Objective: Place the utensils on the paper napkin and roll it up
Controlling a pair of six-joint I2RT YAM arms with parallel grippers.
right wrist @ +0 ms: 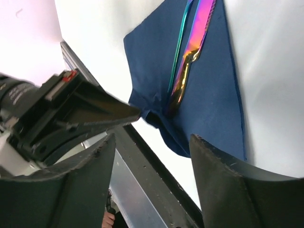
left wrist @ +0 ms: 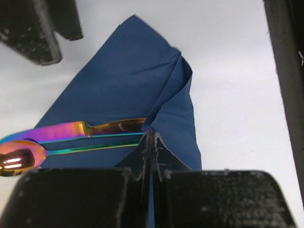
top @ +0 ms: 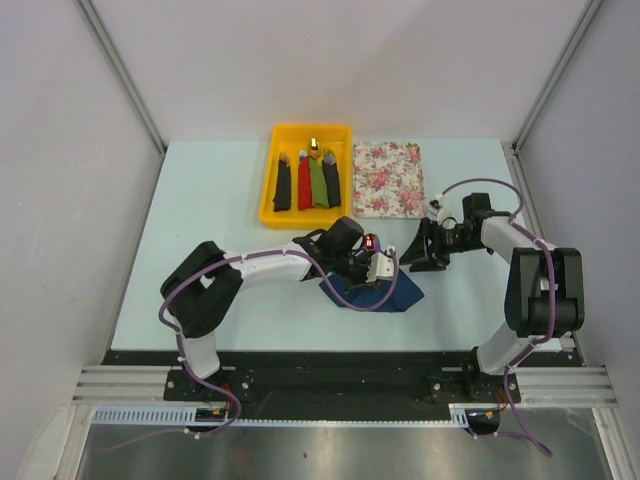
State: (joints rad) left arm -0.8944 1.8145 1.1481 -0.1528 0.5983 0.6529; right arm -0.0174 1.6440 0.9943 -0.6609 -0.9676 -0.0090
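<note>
The left gripper (left wrist: 149,141) is pinched tight on a raised fold of the paper napkin (left wrist: 118,80), which lies near the middle of the near edge with the utensils (left wrist: 71,135) on it. The right gripper (right wrist: 153,145) hangs spread wide just beside it.

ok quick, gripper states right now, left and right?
Left gripper: jaws shut, pinching a fold of the paper napkin.
Right gripper: jaws open, holding nothing.
</note>
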